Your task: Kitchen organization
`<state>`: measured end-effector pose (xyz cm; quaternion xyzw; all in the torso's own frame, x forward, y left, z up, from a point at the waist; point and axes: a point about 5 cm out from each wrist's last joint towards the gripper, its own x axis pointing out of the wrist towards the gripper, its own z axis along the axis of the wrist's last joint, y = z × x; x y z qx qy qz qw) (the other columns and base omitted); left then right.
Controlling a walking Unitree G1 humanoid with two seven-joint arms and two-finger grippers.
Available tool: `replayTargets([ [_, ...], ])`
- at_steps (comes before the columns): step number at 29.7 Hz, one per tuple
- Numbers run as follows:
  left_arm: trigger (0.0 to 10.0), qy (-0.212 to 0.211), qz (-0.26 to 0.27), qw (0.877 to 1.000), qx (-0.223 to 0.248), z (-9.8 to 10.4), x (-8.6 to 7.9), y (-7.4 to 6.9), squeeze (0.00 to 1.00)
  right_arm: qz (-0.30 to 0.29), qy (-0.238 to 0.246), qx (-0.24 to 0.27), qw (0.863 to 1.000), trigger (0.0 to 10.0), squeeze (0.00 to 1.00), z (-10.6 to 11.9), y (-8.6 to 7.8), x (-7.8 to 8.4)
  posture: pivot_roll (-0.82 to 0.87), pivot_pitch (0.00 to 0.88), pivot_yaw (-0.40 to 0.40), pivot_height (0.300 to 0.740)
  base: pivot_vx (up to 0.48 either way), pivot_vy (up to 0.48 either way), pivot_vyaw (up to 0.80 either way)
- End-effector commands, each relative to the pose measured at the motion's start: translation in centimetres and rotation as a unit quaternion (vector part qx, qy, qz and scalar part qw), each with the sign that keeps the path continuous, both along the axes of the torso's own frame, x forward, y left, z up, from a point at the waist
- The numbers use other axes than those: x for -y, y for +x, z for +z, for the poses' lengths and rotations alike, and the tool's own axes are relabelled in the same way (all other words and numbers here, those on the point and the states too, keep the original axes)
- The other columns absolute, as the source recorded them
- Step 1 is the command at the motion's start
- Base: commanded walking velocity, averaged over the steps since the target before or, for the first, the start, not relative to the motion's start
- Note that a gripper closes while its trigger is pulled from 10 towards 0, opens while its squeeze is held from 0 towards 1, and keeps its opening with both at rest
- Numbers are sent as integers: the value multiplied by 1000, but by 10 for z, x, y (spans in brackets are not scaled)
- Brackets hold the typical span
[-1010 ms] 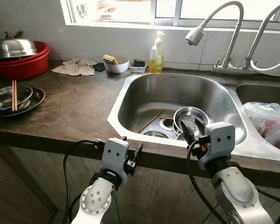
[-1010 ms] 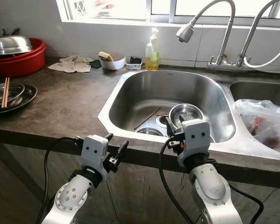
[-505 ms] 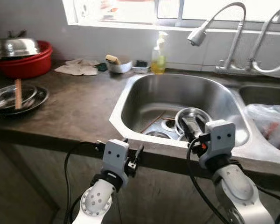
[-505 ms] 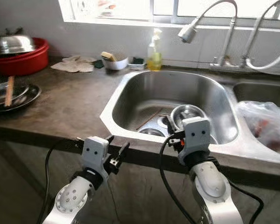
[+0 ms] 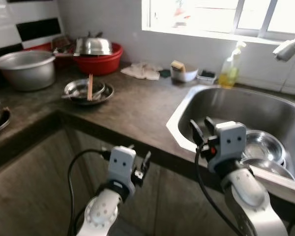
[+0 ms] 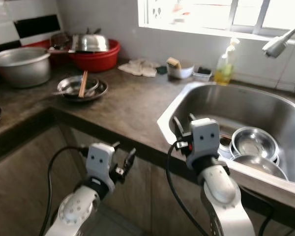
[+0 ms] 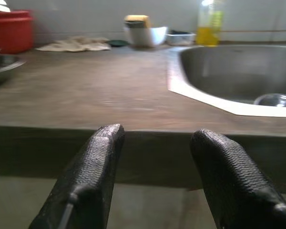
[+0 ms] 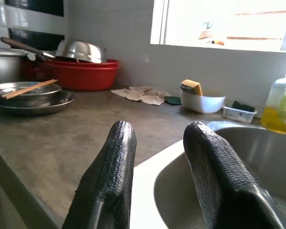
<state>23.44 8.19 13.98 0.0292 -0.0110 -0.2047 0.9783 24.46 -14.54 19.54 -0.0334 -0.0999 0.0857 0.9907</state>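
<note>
In front of the counter edge my left hand is open and empty; my right hand, fingers apart, hovers at the sink rim. Steel bowls lie inside. Farther left, chopsticks rest across plates.

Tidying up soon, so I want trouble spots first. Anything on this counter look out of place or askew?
A crumpled cloth lies loose on the counter by the wall. Chopsticks rest across stacked steel plates. Nothing spilled or broken.
</note>
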Motion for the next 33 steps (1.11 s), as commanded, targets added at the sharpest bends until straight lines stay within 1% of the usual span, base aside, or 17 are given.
replayTargets([
  [1,10000,8,10,1000,3,1,-6,0,0,13,5,6,1000,10000,0,2,1,-6,-3,0,-41,740,0,0,800],
  [10,10000,7,10,1000,2,1,-6,1,0,14,8,6,1000,10000,0,2,2,-7,-2,0,-39,740,0,0,800],
  [15,10000,8,9,1000,0,1,-5,1,0,16,8,5,1000,10000,0,2,2,-8,-3,0,-41,740,0,441,800],
  [18,10000,7,9,1000,4,1,-5,1,0,16,7,5,1000,10000,0,2,4,-8,-3,0,-41,740,0,0,800],
  [22,10000,16,10,1000,5,1,-5,3,0,16,7,5,1000,10000,0,2,5,-8,-1,0,-39,740,0,0,800],
  [33,10000,16,18,1000,16,4,-6,5,0,23,21,-1,999,10000,0,3,8,-9,-6,0,-42,740,0,0,0],
])
